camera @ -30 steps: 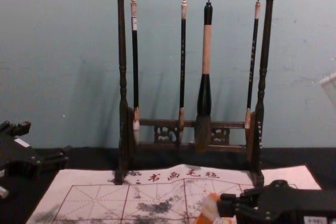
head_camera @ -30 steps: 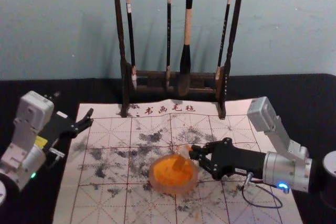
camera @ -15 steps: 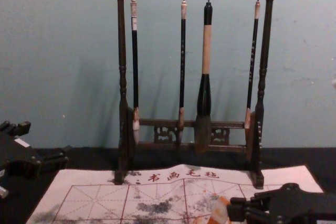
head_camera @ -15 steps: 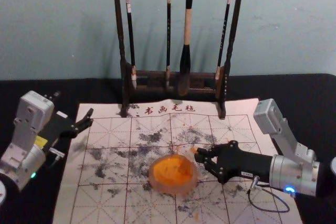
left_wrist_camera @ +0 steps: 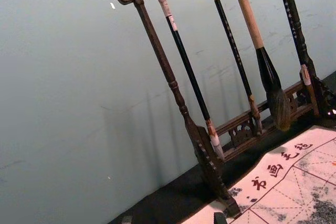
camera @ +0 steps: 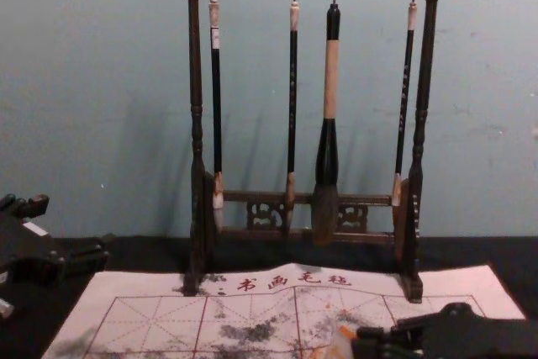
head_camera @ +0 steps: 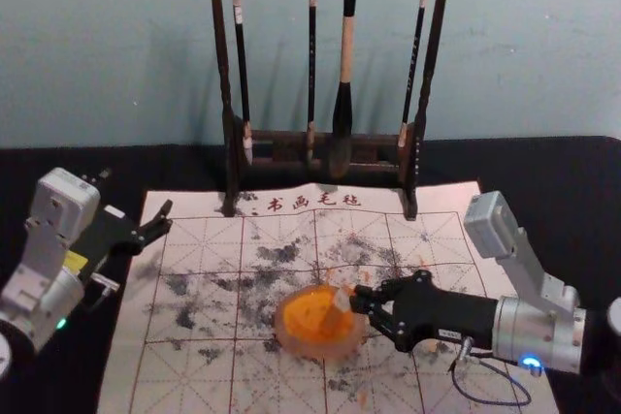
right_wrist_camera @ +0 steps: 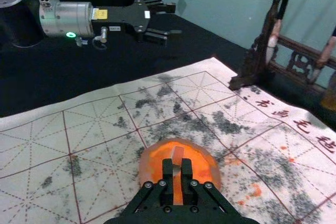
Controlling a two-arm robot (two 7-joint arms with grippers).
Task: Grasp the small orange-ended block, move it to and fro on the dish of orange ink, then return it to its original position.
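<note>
Head view: the right gripper (head_camera: 359,300) reaches in from the right and pinches the small block (head_camera: 343,304), which is tilted over the right side of the round dish (head_camera: 289,342) of orange ink (head_camera: 307,311). The dish sits on a gridded calligraphy mat (head_camera: 184,372); behind it, a dark wooden brush rack (head_camera: 222,75) carries four hanging brushes. The left gripper (head_camera: 136,193) is parked at the mat's left edge, fingers spread.

Left wrist view: the parked gripper's fingertips stand wide apart, facing the rack.

Right wrist view: the right gripper (right_wrist_camera: 177,167) has its two fingers closed on the block's sides, above the ink.

Chest view: the block, pale with orange marks, juts from the fingertips at the lower right.
</note>
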